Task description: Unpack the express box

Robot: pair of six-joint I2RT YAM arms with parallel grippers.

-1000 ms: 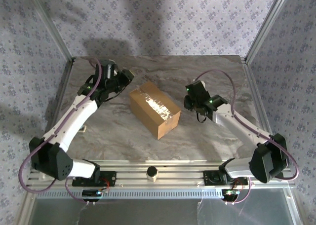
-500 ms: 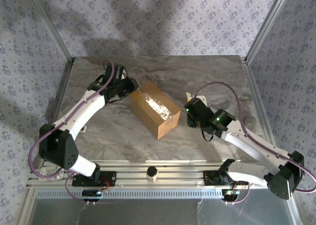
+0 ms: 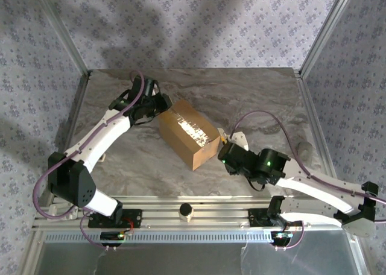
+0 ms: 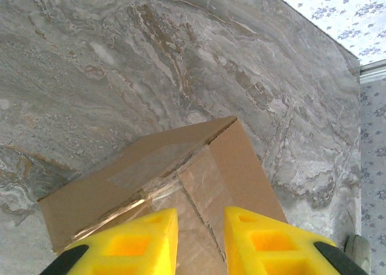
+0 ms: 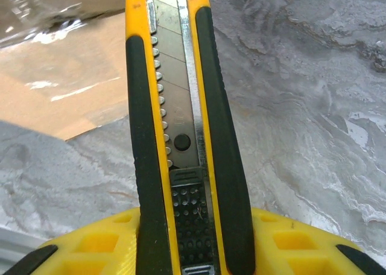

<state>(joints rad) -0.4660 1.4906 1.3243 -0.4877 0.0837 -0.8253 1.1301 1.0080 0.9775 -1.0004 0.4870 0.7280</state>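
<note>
1 express box [image 3: 189, 134] on grey marble tbl [image 3: 259, 100]; floral-print walls [image 3: 193, 28].

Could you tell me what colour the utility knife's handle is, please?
The utility knife is yellow with black grips; the right wrist view shows it best.

The box [image 3: 189, 134] is brown cardboard, and its clear tape [image 3: 192, 129] glints white. The table [image 3: 253, 100] is grey marble with brown veins. The walls [image 3: 193, 22] at 9, 12 and 3 o'clock are pale lilac with small blue sprigs. The arms [image 3: 99, 139] are white with black joints, and the cables [image 3: 265, 115] are purple. The knife [image 5: 181, 124] is yellow and black with a silver blade. The left gripper [image 4: 201, 242] and right gripper [image 5: 193, 245] are yellow.
</note>
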